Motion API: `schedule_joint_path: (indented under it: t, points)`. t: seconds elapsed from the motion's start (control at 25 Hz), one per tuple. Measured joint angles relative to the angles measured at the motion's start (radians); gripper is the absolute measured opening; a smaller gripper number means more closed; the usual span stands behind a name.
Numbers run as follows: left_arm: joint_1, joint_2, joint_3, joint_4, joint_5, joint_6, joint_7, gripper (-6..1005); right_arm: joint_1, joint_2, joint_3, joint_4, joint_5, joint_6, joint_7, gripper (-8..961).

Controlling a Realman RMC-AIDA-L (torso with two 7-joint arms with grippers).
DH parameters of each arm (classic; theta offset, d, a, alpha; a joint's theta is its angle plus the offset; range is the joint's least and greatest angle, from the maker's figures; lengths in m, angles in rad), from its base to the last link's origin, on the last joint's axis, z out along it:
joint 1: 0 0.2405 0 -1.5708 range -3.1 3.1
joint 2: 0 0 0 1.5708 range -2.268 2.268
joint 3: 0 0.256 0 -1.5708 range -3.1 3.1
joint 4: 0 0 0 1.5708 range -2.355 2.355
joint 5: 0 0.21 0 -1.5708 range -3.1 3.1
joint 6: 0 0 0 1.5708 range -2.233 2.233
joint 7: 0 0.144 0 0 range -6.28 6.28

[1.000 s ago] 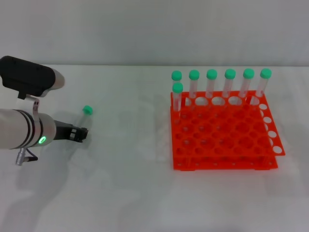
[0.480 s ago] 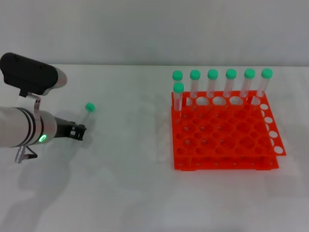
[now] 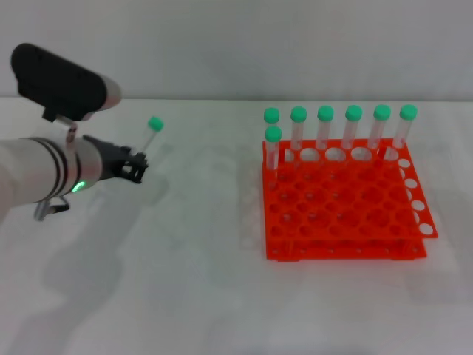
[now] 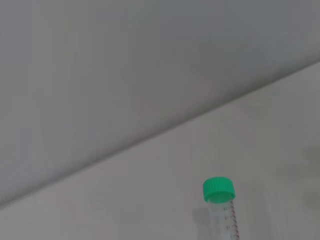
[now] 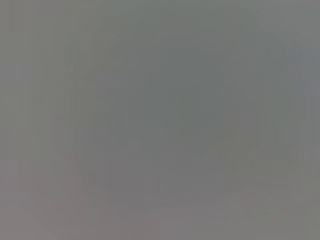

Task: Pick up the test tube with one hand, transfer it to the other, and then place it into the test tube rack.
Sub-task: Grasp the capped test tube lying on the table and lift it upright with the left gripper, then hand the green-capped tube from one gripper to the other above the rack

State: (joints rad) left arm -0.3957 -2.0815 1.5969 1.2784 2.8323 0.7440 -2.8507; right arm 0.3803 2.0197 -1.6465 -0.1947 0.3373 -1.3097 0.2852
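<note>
The left gripper [image 3: 136,166] pinches the tube [image 3: 150,138] low on its body, lifted off the table with its cap tilted up, well apart from the rack [image 3: 342,204]. Such a low grip could let the tube swing or slip at handover. The right gripper is out of view.

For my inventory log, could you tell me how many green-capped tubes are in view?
8. Seven stand in the rack: six along its back row, one just in front at the left. One tube is held by the left gripper.
</note>
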Motion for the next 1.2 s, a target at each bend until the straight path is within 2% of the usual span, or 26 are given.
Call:
schedule_joint_path:
  t: [0.28,0.44,0.68,0.88,1.2]
  points:
    - [0.008,0.000,0.074,0.034,0.001,-0.117,0.055,191,-0.013,-0.028,-0.093,0.000,-0.030,-0.088,0.210,875]
    - [0.011,0.000,0.127,0.034,0.001,-0.220,0.113,191,-0.016,-0.055,-0.097,0.000,-0.139,-0.125,0.355,875]
    - [0.010,0.000,0.190,0.033,0.001,-0.330,0.170,191,0.007,-0.082,-0.096,0.000,-0.274,-0.136,0.519,874]
    - [0.030,-0.001,0.258,0.028,0.000,-0.446,0.220,191,0.028,-0.094,-0.097,0.000,-0.354,-0.147,0.631,874]
    - [0.055,-0.002,0.337,0.029,-0.001,-0.547,0.271,191,0.055,-0.096,-0.099,0.000,-0.420,-0.145,0.735,875]
